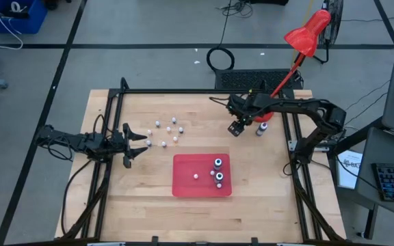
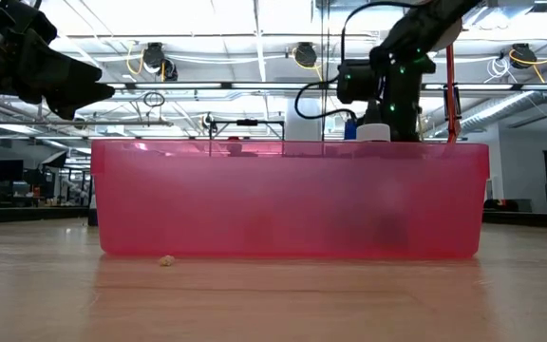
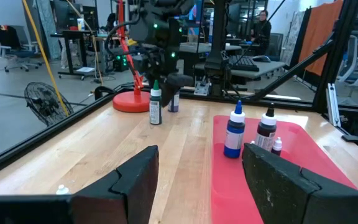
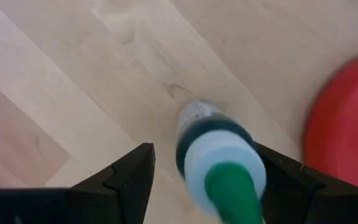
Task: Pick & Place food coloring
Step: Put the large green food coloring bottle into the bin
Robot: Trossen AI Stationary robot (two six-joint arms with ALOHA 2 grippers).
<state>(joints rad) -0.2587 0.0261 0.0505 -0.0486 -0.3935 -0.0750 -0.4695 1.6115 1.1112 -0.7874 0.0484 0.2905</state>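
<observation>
We are hovering the right gripper, fingers spread, empty, astride the light, stiff, tippy green-topped bottle, aiming for its dark body.

A green-tipped food coloring bottle stands upright on the wooden table, seen from above between the right gripper's two dark, spread fingers; a red round base lies just beside it
</observation>
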